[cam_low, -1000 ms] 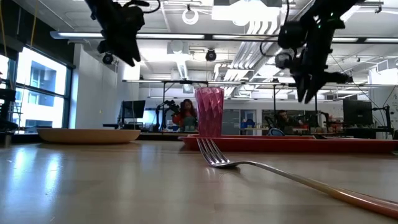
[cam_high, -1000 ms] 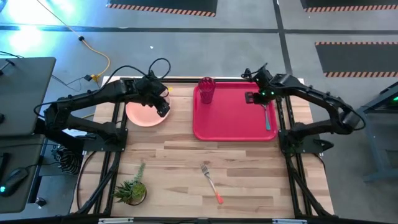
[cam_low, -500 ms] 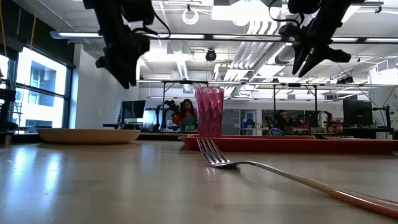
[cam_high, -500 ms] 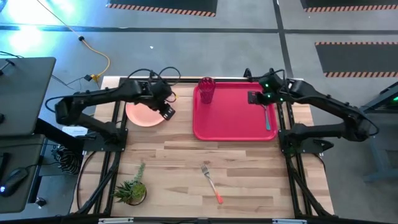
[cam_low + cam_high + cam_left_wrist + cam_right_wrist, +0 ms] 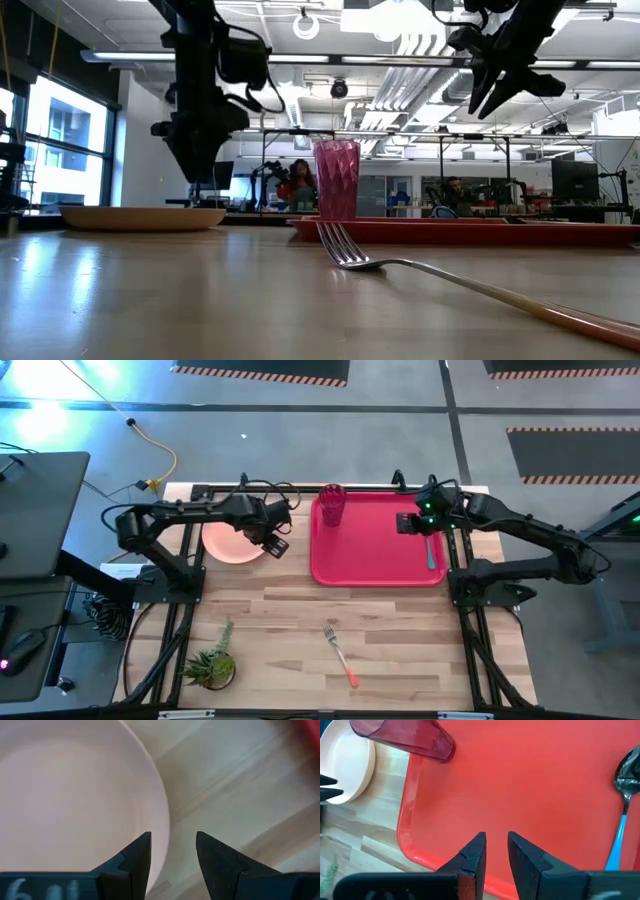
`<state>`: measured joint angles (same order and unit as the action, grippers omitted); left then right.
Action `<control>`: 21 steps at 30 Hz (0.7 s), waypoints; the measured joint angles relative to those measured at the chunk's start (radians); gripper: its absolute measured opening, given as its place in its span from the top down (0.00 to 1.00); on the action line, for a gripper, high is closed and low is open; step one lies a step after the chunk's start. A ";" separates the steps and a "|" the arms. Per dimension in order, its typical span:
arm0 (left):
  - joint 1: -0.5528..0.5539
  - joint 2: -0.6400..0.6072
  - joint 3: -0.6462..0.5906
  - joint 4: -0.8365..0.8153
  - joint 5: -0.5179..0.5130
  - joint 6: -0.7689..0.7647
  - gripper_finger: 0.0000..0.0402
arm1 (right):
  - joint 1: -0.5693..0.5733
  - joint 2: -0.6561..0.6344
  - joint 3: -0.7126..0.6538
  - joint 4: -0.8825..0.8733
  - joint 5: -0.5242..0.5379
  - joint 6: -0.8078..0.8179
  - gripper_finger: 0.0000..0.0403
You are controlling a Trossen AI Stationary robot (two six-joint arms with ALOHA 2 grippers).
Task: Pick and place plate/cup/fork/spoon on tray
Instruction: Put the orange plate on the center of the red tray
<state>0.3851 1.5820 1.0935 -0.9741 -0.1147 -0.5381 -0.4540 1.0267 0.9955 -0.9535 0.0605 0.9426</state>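
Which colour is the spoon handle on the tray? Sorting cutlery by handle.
Teal-blue, on the slim dark-bowled spoon; clearest in the right wrist view.

Setting: I log this as a robotics lab. Evidence: exposed ceiling ducts [image 5: 400, 40], monitors [image 5: 572, 180] on far desks, hazard-striped floor tape [image 5: 260, 373], and wooden worktop [image 5: 300, 630] on a metal frame.
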 joint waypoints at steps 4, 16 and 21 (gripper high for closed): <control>0.000 0.046 0.000 0.001 -0.008 0.000 0.64 | 0.003 0.000 0.000 0.000 0.000 -0.001 0.82; 0.000 0.150 0.000 0.013 -0.039 -0.001 0.64 | 0.003 0.000 0.000 -0.001 0.003 -0.011 0.82; 0.000 0.185 0.000 0.035 -0.042 0.016 0.64 | 0.003 0.000 0.000 -0.001 0.013 -0.023 0.82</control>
<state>0.3855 1.7668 1.0935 -0.9386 -0.1571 -0.5220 -0.4511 1.0271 0.9955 -0.9543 0.0731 0.9192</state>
